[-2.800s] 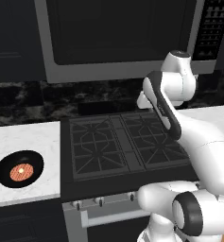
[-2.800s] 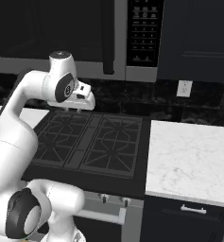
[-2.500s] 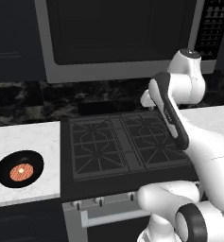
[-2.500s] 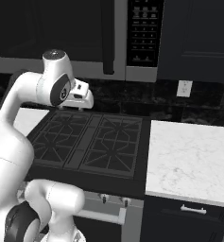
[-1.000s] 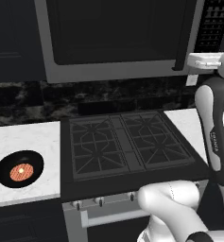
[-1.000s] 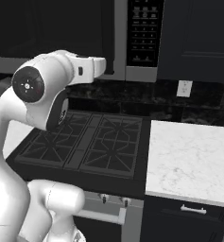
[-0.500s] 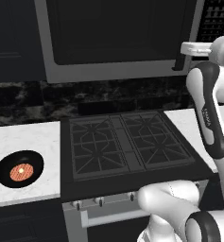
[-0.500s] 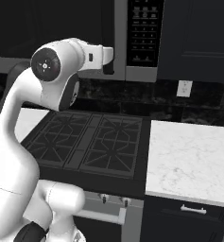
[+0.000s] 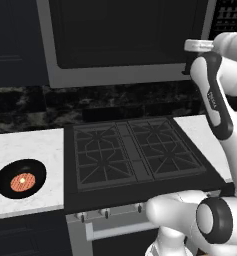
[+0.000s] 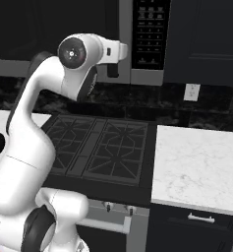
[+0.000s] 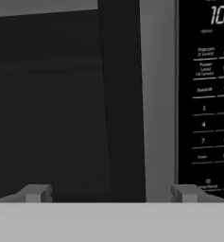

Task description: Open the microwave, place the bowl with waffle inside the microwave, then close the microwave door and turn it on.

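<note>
The microwave (image 9: 115,76) hangs above the stove with its door (image 9: 125,30) shut. My gripper (image 9: 190,46) is raised to the door's right edge, just left of the black button panel (image 10: 148,34). In the hand view the gripper (image 11: 111,193) is open, and the long black handle (image 11: 123,94) stands straight ahead between the fingertips (image 11: 35,193), not touched. The black bowl (image 9: 5,175) holding the orange waffle (image 9: 23,181) sits on the white counter far to the left of the stove.
A black gas stove (image 9: 132,155) lies under the microwave. White marble counters (image 10: 196,162) flank it on both sides. A wall socket (image 10: 190,92) sits on the dark backsplash, with dark cabinets (image 10: 206,34) to the right of the microwave.
The arm has lifted from over the stove, and the hand has moved up and in toward the microwave door's handle. The jaws have stayed open; bowl and waffle have not moved.
</note>
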{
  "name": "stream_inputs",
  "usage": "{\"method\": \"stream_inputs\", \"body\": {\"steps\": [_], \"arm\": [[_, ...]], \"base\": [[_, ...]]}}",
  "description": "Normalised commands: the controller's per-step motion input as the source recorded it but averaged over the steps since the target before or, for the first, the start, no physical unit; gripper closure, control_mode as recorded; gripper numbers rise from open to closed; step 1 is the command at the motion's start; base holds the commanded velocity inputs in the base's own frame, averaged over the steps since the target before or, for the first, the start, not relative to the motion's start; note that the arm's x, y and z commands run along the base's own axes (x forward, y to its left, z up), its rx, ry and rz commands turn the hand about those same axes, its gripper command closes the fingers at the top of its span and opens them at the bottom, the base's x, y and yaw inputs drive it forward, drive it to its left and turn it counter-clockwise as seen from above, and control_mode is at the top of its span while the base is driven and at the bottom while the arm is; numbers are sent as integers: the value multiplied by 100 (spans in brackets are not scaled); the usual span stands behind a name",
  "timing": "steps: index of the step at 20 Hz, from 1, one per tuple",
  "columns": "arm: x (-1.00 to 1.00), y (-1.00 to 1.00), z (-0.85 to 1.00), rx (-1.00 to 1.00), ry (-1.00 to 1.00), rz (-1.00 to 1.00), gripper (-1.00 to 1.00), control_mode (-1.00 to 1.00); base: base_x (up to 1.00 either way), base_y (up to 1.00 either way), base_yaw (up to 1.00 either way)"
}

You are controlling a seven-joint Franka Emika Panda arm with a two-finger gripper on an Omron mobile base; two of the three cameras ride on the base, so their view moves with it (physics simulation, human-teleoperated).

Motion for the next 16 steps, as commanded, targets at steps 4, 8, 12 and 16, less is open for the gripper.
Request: {"method": "stream_inputs", "body": {"steps": [4,8,12,16], "arm": [[60,-2,0,0,1,0,-100,-100],[55,-2,0,0,1,0,-100,-100],[36,-5,0,0,2,0,-100,-100],[22,0,0,0,0,0,-100,-100]], "base": [[0,0,0],[0,0,0],[0,0,0],[0,0,0]]}}
